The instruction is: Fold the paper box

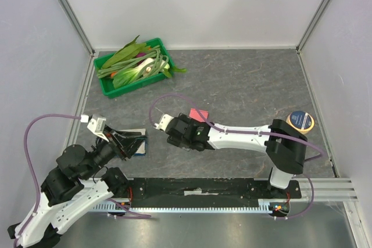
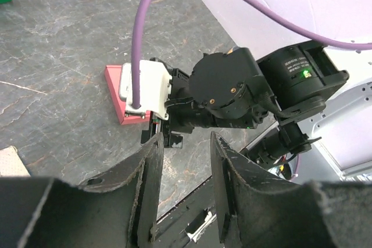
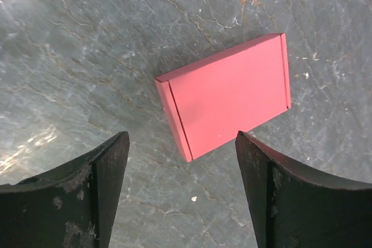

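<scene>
The box [image 3: 229, 94] is laid flat on the surface [image 3: 87, 39], long axis slanted, just ahead of the right gripper [image 3: 181, 139], whose jaws are spread empty. The left gripper [image 2: 186, 143], also parted, is farther off.

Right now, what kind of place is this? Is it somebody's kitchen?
Not a kitchen; most likely a robot test booth. Plain white walls on metal frame posts close in a grey table, and the left arm and right arm are bolted to its near edge.

No text, label or number can be read anywhere.
</scene>
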Motion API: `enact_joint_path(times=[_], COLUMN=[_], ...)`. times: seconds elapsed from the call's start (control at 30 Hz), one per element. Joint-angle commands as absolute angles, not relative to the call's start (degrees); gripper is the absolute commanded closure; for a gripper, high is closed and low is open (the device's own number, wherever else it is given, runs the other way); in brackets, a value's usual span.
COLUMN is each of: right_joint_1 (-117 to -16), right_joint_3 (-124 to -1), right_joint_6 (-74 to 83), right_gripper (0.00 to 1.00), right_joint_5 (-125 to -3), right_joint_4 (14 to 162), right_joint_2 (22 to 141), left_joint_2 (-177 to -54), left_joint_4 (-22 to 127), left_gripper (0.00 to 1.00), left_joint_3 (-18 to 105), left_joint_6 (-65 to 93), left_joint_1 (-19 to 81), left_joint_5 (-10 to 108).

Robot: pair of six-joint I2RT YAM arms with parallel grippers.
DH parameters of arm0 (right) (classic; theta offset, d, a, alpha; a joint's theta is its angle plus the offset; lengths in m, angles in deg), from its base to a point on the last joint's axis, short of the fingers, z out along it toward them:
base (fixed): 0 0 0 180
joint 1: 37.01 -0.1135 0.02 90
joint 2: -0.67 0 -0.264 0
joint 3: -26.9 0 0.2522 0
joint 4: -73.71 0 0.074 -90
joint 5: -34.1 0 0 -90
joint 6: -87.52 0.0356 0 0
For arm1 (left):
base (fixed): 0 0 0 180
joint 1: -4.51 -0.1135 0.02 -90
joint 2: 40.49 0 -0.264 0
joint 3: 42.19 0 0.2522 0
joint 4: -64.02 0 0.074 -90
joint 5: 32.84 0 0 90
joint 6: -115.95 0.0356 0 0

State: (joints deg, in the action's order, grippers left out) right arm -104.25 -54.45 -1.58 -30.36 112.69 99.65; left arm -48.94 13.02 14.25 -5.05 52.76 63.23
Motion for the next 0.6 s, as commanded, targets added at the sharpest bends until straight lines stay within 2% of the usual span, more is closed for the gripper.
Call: enact_joint_path(times=[0.0,0.43,0.53,0.57], right_joint_1=[-104.8,-102.8,-98.6,-97.4], right_joint_3=[-53.4,-55.1,-58.9,-60.3], right_joint_6=[-7.4,-4.0,1.2,2.9], right_gripper=[0.19,0.22,0.25,0.3], right_joint_5=[-23.0,-7.9,-7.3,-8.1], right_joint_4=[111.9,108.2,111.0,112.0], right_joint_2=[103.1,112.7,115.8,116.7], left_joint_2=[-49.3,-49.5,-50.0,-50.2], left_joint_4=[10.5,9.7,9.9,10.1], left_gripper=[0.55,0.48,0.48,0.48], left_joint_3=[16.0,17.1,17.2,17.1], left_joint_6=[-4.8,-4.5,-4.1,-4.0], left_joint_1=[52.8,52.8,52.8,52.8], left_joint_5=[65.2,66.8,67.0,67.0])
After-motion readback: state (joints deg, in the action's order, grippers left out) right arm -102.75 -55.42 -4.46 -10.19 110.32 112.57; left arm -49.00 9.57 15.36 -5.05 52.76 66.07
